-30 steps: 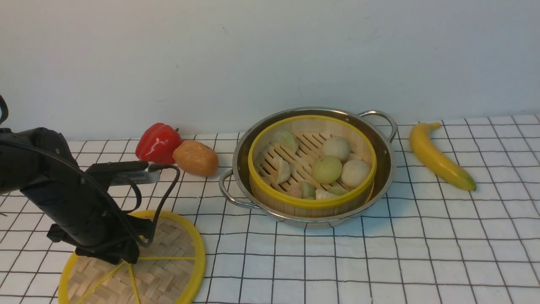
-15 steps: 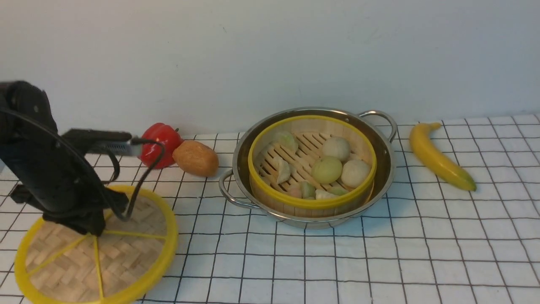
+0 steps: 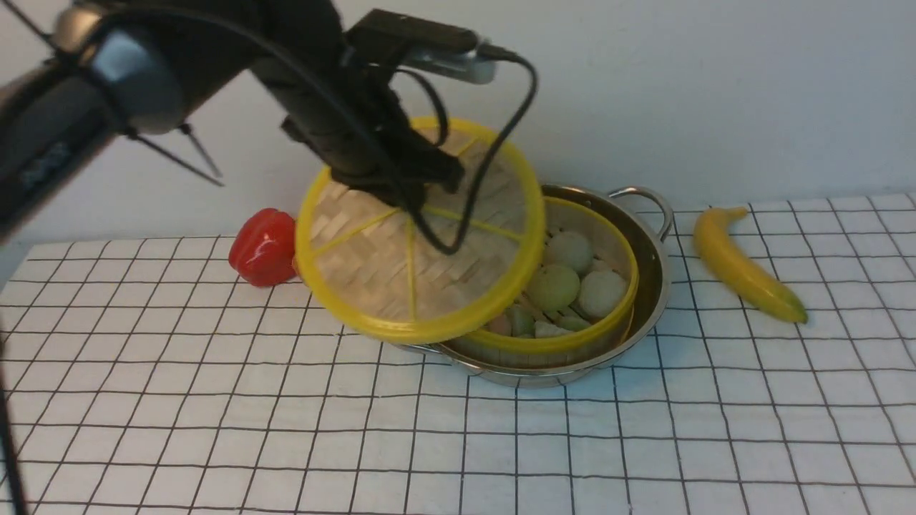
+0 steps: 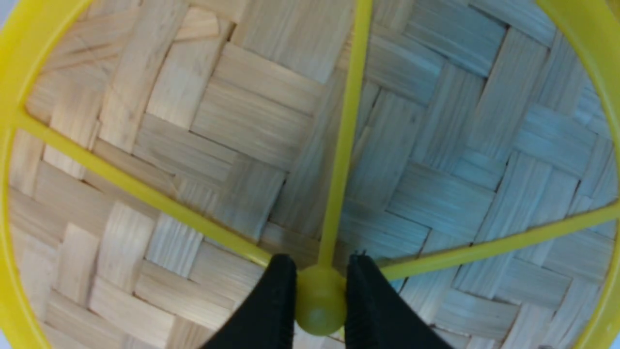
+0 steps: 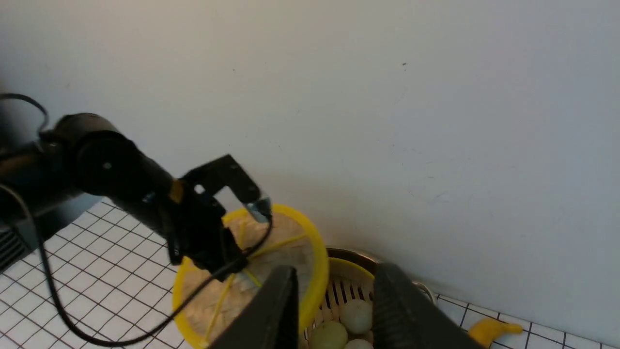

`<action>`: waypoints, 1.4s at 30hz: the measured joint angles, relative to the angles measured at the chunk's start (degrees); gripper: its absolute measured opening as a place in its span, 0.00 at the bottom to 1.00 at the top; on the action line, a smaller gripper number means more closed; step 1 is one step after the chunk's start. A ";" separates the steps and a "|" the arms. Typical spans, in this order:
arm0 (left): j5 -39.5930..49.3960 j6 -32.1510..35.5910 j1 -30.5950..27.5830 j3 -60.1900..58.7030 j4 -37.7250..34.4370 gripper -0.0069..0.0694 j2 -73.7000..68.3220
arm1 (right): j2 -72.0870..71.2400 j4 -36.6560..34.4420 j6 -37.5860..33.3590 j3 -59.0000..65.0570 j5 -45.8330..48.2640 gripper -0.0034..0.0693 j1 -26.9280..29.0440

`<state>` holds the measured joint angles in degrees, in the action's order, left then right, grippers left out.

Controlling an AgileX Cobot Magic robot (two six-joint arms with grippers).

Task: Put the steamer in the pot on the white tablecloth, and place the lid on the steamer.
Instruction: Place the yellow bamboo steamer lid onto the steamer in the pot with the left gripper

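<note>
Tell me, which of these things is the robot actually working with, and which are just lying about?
Part of the job: lid, gripped by the left gripper; steamer; pot; white tablecloth.
Just lying about: red pepper; banana.

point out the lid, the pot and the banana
lid [image 3: 372,275], front view, on its woven face between two spokes
pot [image 3: 655,279], front view, on its right-hand steel wall
banana [image 3: 746,275], front view, on the middle of its length
</note>
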<state>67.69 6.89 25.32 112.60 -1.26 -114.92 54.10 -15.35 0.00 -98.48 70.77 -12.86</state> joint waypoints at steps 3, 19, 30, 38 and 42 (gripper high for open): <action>1.66 -0.28 2.94 7.74 1.88 0.25 -6.26 | 0.00 -0.20 0.00 0.00 0.00 0.38 0.00; 2.68 -1.10 7.02 21.95 5.38 0.25 -17.32 | 0.00 -0.93 0.00 0.00 0.00 0.38 0.00; 2.74 -2.86 7.02 21.95 5.72 0.25 -14.86 | 0.00 -0.93 0.00 0.00 0.00 0.38 0.00; 2.68 -3.80 7.02 19.79 5.63 0.25 -10.33 | 0.00 -0.99 0.40 0.00 0.00 0.38 0.00; 2.78 -4.32 7.02 12.74 5.28 0.25 -8.50 | 0.00 -0.99 0.51 0.00 0.00 0.38 0.00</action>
<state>70.47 2.56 32.34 125.33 4.02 -123.42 54.10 -16.34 0.51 -98.48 70.77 -12.86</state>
